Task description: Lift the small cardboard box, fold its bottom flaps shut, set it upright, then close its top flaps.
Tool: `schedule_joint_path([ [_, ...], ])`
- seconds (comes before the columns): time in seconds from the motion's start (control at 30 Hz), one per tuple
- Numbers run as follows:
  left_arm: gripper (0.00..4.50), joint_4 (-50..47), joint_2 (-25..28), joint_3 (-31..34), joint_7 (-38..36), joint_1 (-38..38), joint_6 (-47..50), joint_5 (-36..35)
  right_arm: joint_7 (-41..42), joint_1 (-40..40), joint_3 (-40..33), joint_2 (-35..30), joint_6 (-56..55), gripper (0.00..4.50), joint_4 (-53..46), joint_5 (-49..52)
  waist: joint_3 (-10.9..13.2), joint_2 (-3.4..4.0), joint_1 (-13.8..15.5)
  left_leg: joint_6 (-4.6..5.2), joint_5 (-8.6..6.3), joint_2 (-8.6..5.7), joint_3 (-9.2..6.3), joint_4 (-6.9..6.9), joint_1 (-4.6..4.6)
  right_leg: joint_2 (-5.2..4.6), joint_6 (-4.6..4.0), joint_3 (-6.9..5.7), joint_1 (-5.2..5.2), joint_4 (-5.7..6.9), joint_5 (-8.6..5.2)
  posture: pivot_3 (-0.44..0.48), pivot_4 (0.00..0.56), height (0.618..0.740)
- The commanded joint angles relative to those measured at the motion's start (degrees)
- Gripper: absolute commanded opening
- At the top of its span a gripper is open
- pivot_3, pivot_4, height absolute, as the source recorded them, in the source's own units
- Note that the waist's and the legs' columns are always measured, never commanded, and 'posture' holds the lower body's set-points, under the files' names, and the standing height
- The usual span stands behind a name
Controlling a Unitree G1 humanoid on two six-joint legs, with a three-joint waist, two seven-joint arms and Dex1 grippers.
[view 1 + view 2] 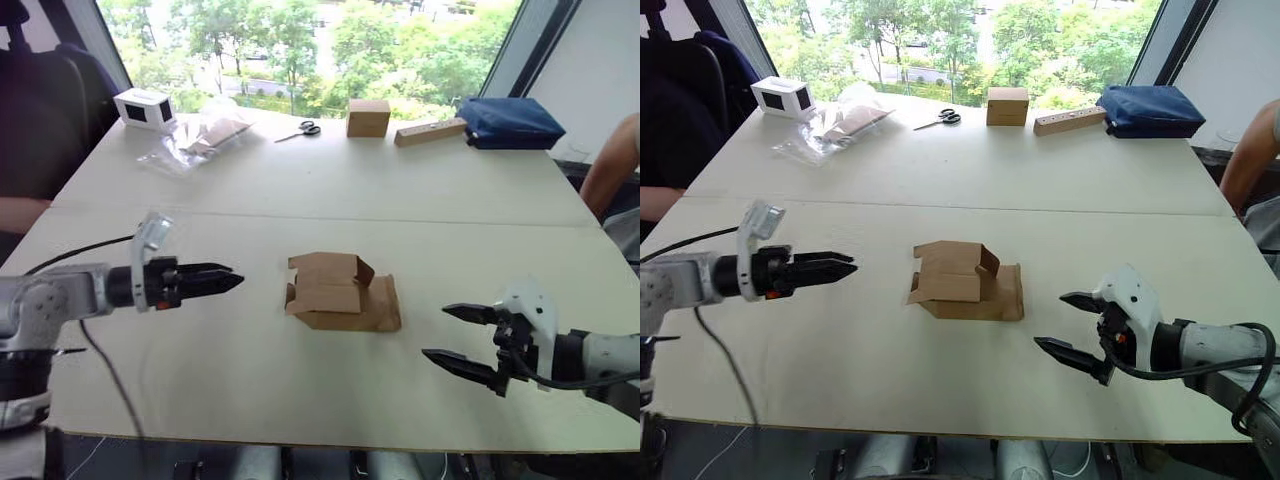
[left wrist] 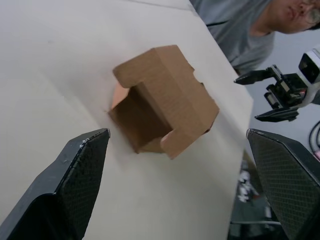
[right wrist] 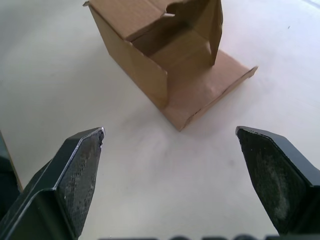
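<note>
The small plain brown corrugated cardboard box (image 1: 342,292) lies on the white table (image 1: 250,380) between both spread pincers, left (image 2: 175,185) and right (image 1: 458,335), touching neither.

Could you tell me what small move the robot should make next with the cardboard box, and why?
Probably bring both tools inward to the small cardboard box. It lies on the table with flaps loose, untouched. The left tool and right tool sit apart from it on either side, both open, so closing that gap comes before any lift.
</note>
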Motion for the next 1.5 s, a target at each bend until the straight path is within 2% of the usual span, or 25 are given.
schedule_joint_path([
  [0.03, 4.5, 5.26, -3.11, -3.35, 0.95, -4.83, 4.49, 0.01, -5.47, -3.47, -0.37, 0.9, 1.45, 4.47, -5.21, 3.27, 0.02, -0.06, 0.05, -0.03, 0.02, 0.01, -0.03, 0.0, -0.01, 0.08, 0.0, 0.0, 0.0, 0.0, 0.0, 0.0, 0.15, 0.74],
  [0.2, 4.5, 11.46, -10.37, -6.62, 2.6, -8.17, 2.96, 2.7, -13.4, -6.62, 2.57, 1.49, 4.38, 4.47, -10.21, 5.93, 0.0, -0.07, 0.43, -0.06, 0.03, 0.03, -0.07, 0.0, -0.03, 0.11, -0.05, 0.02, -0.01, -0.01, -0.02, 0.0, 0.15, 0.74],
  [0.5, 4.5, 18.0, -17.4, -7.49, 2.59, -12.39, 3.0, 4.26, -20.57, -4.77, 2.49, 1.65, 6.32, 4.47, -13.24, 9.07, -0.03, -0.12, 0.59, -0.04, 0.03, 0.03, -0.08, 0.02, -0.06, 0.03, -0.22, 0.04, -0.01, -0.03, -0.11, 0.0, 0.15, 0.74],
  [0.9, 4.5, 17.9, -23.04, -6.31, 4.55, -14.1, 4.68, 4.26, -23.61, -4.19, 3.78, 1.08, 5.59, 4.47, -13.15, 9.88, -0.04, -0.14, 0.43, -0.02, 0.02, 0.03, -0.09, 0.02, -0.07, 0.04, -0.13, 0.06, -0.01, -0.03, -0.06, 0.0, 0.15, 0.74],
  [1.0, 3.88, 17.28, -24.01, -5.76, 5.41, -14.22, 4.95, 3.9, -23.56, -3.56, 3.42, 0.89, 5.43, 4.5, -13.3, 9.84, -0.04, -0.14, 0.45, -0.02, 0.02, 0.03, -0.09, 0.02, -0.07, 0.03, -0.12, 0.06, -0.01, -0.04, -0.05, 0.0, 0.15, 0.74],
  [1.03, 3.36, 17.1, -24.23, -5.65, 5.65, -14.21, 5.09, 3.8, -23.53, -3.39, 3.28, 0.83, 5.36, 4.5, -13.32, 9.85, -0.04, -0.14, 0.45, -0.02, 0.02, 0.03, -0.09, 0.02, -0.07, 0.03, -0.12, 0.06, -0.01, -0.04, -0.05, 0.0, 0.15, 0.74],
  [1.07, 3.12, 16.91, -24.3, -5.64, 5.77, -14.16, 5.14, 3.77, -23.46, -3.22, 3.17, 0.72, 5.3, 4.5, -13.34, 9.82, -0.04, -0.14, 0.44, -0.02, 0.02, 0.03, -0.09, 0.02, -0.07, 0.03, -0.12, 0.06, -0.01, -0.03, -0.05, 0.0, 0.15, 0.74],
  [1.2, 1.35, 16.68, -24.45, -5.57, 5.89, -14.07, 5.51, 3.62, -22.75, -2.27, 2.5, 0.23, 5.1, 4.5, -13.39, 9.76, -0.04, -0.14, 0.44, -0.02, 0.02, 0.03, -0.09, 0.02, -0.07, 0.03, -0.12, 0.06, -0.01, -0.04, -0.06, 0.0, 0.15, 0.74],
  [1.23, 1.09, 16.67, -24.55, -5.55, 5.93, -14.04, 5.54, 3.61, -22.54, -2.04, 2.33, 0.13, 5.05, 4.5, -13.36, 9.8, -0.04, -0.14, 0.44, -0.02, 0.02, 0.03, -0.09, 0.02, -0.07, 0.03, -0.13, 0.06, -0.01, -0.04, -0.06, 0.0, 0.15, 0.74],
  [1.3, 0.21, 16.53, -24.69, -5.56, 5.9, -13.91, 5.62, 3.6, -22.15, -1.63, 2.15, -0.07, 4.9, 4.5, -13.35, 9.65, -0.04, -0.14, 0.44, -0.02, 0.02, 0.03, -0.09, 0.02, -0.07, 0.04, -0.12, 0.06, -0.01, -0.04, -0.06, 0.0, 0.15, 0.74],
  [1.33, 0.05, 16.54, -24.78, -5.53, 5.95, -13.84, 5.65, 3.63, -22.0, -1.46, 2.07, -0.11, 4.81, 4.5, -13.36, 9.61, -0.04, -0.14, 0.44, -0.02, 0.02, 0.02, -0.09, 0.02, -0.07, 0.04, -0.12, 0.06, -0.01, -0.04, -0.05, 0.0, 0.15, 0.74],
  [1.5, 0.05, 15.79, -24.85, -5.16, 5.52, -13.06, 4.94, 3.36, -21.84, -0.69, 1.41, 0.15, 4.18, 4.5, -13.22, 10.37, -0.04, -0.15, 0.45, -0.02, 0.02, 0.02, -0.09, 0.02, -0.07, 0.03, -0.13, 0.06, -0.01, -0.04, -0.06, 0.0, 0.15, 0.74],
])
